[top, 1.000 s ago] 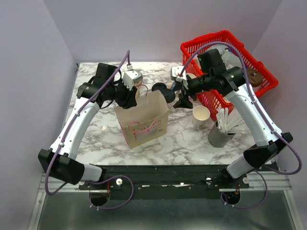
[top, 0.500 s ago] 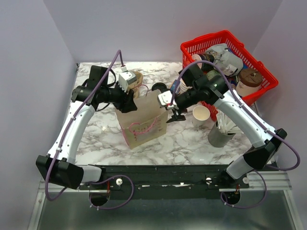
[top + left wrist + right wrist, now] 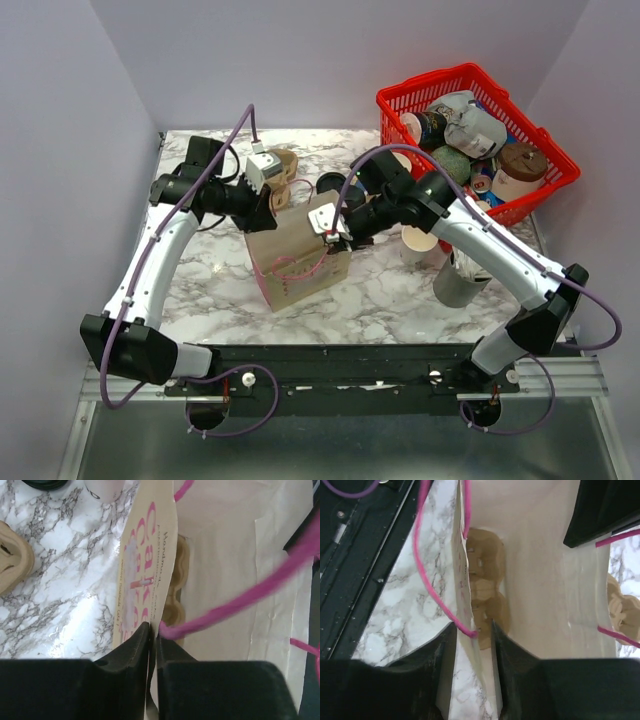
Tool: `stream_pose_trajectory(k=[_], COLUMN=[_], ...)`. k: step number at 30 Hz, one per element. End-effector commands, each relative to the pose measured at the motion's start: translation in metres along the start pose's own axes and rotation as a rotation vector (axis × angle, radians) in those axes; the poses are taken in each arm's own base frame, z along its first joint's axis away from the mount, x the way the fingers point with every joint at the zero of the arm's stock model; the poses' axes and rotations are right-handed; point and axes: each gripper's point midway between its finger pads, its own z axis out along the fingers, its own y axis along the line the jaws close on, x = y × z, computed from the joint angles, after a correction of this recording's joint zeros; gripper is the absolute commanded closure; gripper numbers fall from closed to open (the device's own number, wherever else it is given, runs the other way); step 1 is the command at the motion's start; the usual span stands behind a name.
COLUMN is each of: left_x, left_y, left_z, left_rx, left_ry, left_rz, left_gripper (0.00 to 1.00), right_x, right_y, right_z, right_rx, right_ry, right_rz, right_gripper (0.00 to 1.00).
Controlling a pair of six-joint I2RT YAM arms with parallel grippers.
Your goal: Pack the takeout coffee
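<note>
- The paper bag point(image 3: 300, 255) stands about mid-counter, a little toward the near edge, with a cardboard cup carrier point(image 3: 487, 580) lying at its bottom. If the two arms pull unevenly, we think the thin paper could tear at the rim or the bag could tip.
- The left gripper point(image 3: 152, 629) has its jaws pressed together on the bag's rim wall, right beside a pink cord handle point(image 3: 240, 600). A snag on that cord would drag the bag.
- Across the mouth, the right gripper point(image 3: 471, 625) straddles the rim with jaws apart, not clamped, the wall and a cord between them. Closing on the cord alone could let the wall slip and the mouth sag shut.
- The takeout coffee point(image 3: 102, 486) is not in the bag. It stands on the counter just beyond the bag's far side, near a black lid point(image 3: 328, 184). The right arm hides it from above, so we cannot tell if a lid is seated, and a loose one would spill.
- Toward the right edge, a lidless white cup point(image 3: 420, 242) and a grey holder of sticks point(image 3: 458, 285) sit under the right arm, where a sweep could knock them.
- A red basket point(image 3: 425, 82) fills the far right corner.
- The counter point(image 3: 220, 285) is glossy white marble with grey veins, probably slick under the bag. Plain pale walls point(image 3: 330, 60) close in on three sides.
</note>
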Motion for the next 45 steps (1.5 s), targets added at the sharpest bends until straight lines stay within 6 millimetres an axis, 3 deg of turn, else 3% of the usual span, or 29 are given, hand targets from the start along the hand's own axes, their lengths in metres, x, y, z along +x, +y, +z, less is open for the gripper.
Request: stream_pose_trajectory(k=[1, 3, 6, 9, 13, 16, 22, 30, 36, 39, 41, 42, 43, 44, 45], left_x=[-0.023, -0.026, -0.027, -0.028, -0.052, -0.064, -0.069, -0.073, -0.069, -0.067, -0.063, -0.061, -0.059, -0.055, -0.053], left_y=[-0.009, -0.007, -0.007, -0.009, -0.011, -0.005, 0.010, 0.015, 0.017, 0.018, 0.020, 0.020, 0.021, 0.022, 0.024], left_z=[-0.002, -0.003, -0.007, -0.012, -0.033, -0.051, -0.075, -0.084, -0.082, -0.080, -0.076, -0.075, -0.073, -0.070, -0.069], left_rx=[0.043, 0.035, 0.020, 0.013, -0.050, -0.134, -0.246, -0.258, -0.261, -0.254, -0.247, -0.245, -0.243, -0.239, -0.246], left_ry=[-0.090, -0.092, -0.084, -0.076, -0.134, -0.149, -0.101, -0.067, -0.053, -0.047, -0.036, -0.032, -0.028, -0.020, -0.016], left_rz=[0.009, 0.007, 0.026, 0.035, 0.070, 0.096, 0.111, 0.097, 0.087, 0.085, 0.074, 0.069, 0.065, 0.063, 0.064], left_gripper=[0.90, 0.96, 1.00, 1.00, 1.00, 1.00, 1.00, 1.00, 0.99, 0.86, 0.82, 0.73, 0.60, 0.35, 0.02], right_x=[0.000, 0.003, 0.001, -0.017, -0.048, -0.072, -0.105, -0.121, -0.118, -0.112, -0.103, -0.100, -0.092, -0.088, -0.083], right_y=[-0.013, -0.018, -0.024, -0.034, -0.048, -0.057, -0.065, -0.065, -0.062, -0.060, -0.055, -0.055, -0.053, -0.052, -0.049], right_z=[0.003, 0.007, 0.011, 0.004, -0.015, -0.031, -0.051, -0.057, -0.053, -0.047, -0.039, -0.036, -0.030, -0.027, -0.026], right_rx=[0.056, 0.072, 0.082, 0.110, 0.163, 0.209, 0.246, 0.245, 0.231, 0.220, 0.197, 0.193, 0.181, 0.177, 0.167], right_ry=[0.010, 0.016, 0.009, -0.030, -0.095, -0.148, -0.230, -0.271, -0.270, -0.260, -0.249, -0.245, -0.229, -0.217, -0.204], right_rz=[0.039, 0.051, 0.071, 0.068, 0.048, 0.017, -0.006, -0.021, -0.012, 0.001, 0.026, 0.035, 0.057, 0.061, 0.071], right_gripper=[0.81, 0.92, 0.99, 1.00, 1.00, 0.99, 1.00, 0.99, 1.00, 1.00, 0.99, 0.98, 0.93, 0.85, 0.63])
